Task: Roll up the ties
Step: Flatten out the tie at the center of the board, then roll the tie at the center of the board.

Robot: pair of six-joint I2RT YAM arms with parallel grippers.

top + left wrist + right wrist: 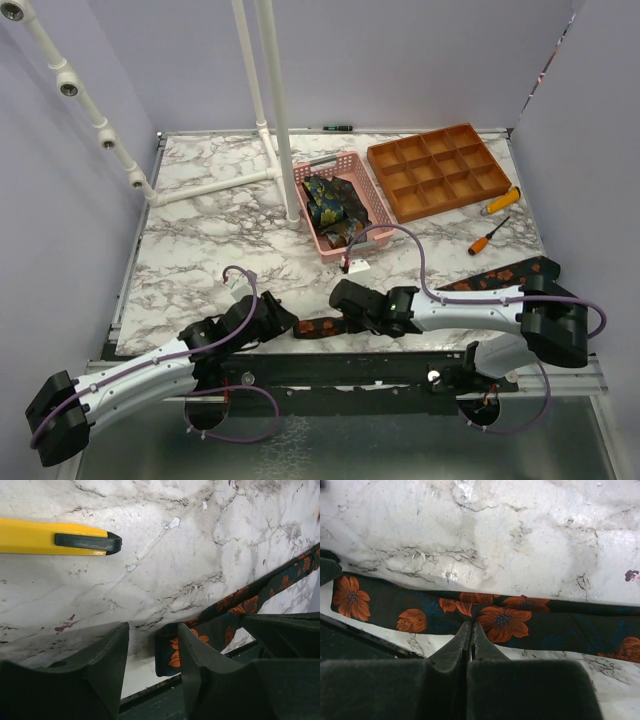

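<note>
A dark tie with orange flowers (500, 275) lies flat along the table's front edge, from far right to near the middle. My right gripper (338, 296) is shut, and its tips (471, 623) pinch a small pucker of this tie (520, 622). My left gripper (275, 318) is open at the tie's narrow left end. That end (172, 655) lies against the inside of the right finger (200, 655). Several more ties (328, 205), dark with yellow-green-blue pattern, are heaped in a pink basket (352, 163).
An orange compartment tray (440, 170) stands at the back right with an orange-handled screwdriver and a yellow tool beside it. A white pipe stand (270, 100) rises at the back. A yellow bar with a black tip (60, 539) lies ahead of my left gripper.
</note>
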